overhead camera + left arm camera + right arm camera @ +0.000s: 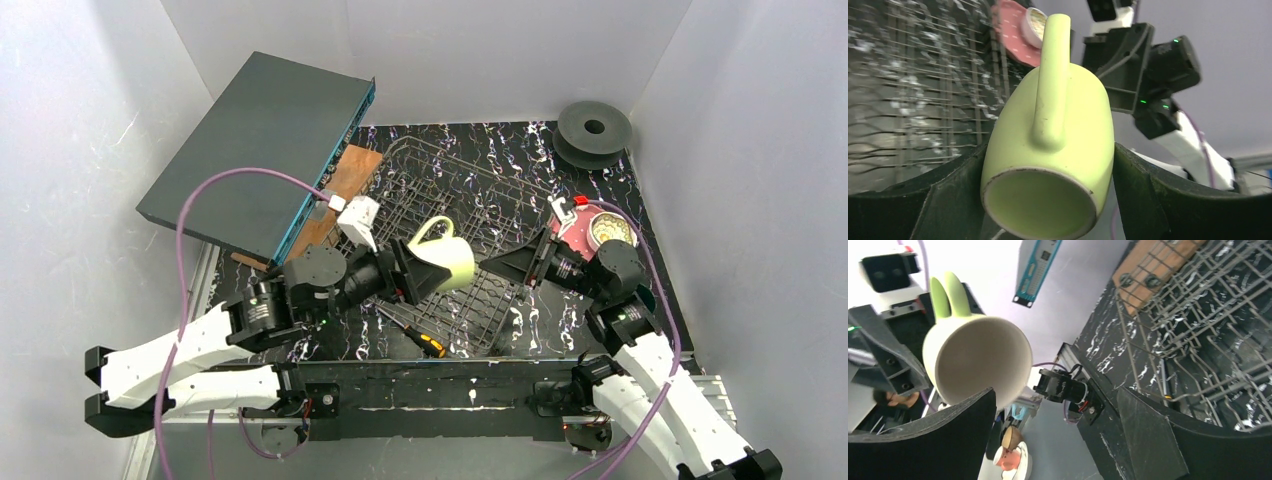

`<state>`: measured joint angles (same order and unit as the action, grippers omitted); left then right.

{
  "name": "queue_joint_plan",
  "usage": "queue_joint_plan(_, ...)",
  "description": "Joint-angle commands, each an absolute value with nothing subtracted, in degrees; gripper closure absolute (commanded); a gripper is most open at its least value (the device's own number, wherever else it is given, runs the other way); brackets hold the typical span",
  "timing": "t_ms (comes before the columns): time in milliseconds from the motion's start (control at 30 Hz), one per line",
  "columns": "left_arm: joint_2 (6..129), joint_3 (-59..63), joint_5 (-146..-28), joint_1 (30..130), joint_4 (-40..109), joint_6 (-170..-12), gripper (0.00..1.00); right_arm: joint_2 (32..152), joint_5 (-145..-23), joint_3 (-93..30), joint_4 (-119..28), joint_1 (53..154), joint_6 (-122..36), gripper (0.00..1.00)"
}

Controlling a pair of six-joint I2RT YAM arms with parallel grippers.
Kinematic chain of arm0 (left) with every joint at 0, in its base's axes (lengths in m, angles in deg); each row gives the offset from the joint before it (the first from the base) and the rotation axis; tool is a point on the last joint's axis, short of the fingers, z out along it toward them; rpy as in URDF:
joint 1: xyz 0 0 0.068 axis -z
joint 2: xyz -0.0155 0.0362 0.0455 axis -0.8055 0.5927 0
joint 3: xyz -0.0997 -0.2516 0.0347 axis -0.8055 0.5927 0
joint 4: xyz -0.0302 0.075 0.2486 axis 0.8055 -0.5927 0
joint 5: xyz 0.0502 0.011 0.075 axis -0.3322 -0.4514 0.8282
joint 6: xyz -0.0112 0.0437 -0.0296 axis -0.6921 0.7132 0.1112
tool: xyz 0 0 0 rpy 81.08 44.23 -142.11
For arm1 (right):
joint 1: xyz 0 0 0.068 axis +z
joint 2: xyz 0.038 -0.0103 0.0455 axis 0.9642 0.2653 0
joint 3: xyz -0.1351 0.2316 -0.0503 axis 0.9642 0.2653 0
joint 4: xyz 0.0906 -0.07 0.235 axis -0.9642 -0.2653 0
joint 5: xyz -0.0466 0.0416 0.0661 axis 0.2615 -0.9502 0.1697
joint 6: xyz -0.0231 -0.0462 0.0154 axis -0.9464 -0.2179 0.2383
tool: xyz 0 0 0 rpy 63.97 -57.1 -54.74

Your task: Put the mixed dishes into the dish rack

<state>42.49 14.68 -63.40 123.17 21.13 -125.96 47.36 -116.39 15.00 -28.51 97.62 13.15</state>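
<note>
Pale yellow-green mug (pixel 1048 150) fills the left wrist view, base toward the lens, handle up. Left gripper (pixel 425 272) holds it: jaws partly open, one finger (pixel 1158 200) on each side of the mug body. Mug lies on its side above the near part of the dish rack (pixel 440 175), mouth facing the right arm. Cannot tell whether it touches the wires. Right gripper (pixel 500 263) has its jaws spread wide and holds nothing; its tips sit just beside the mug's rim, facing the open mouth. Pink speckled plate (pixel 580 228) sits right of the rack on the table, small white cup (pixel 612 230) on it. Screwdriver (pixel 420 335) lies at the rack's near edge. Wooden board (pixel 345 180) and grey box (pixel 260 150) are at far left, black spool (pixel 595 130) in the far right corner.
</note>
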Motion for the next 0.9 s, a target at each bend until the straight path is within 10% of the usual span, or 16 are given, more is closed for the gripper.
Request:
queue_joint_plan(0,42.09,4.57,-50.63,123.35,5.89,-118.8,1.0,45.98,-109.52,8.87,-46.21,97.64,3.58,0.02)
queue_joint_plan(400,62.2,-15.69,-32.32,121.71,-21.09,-99.29,1.0,47.91,-94.11,-2.85,-73.39,96.06,-12.13,0.02)
queue_joint_plan(867,75.69,-6.37,-44.74,104.06,-11.8,-79.91,1.0,44.04,-95.83,1.66,-74.16,96.04,-10.79,0.02)
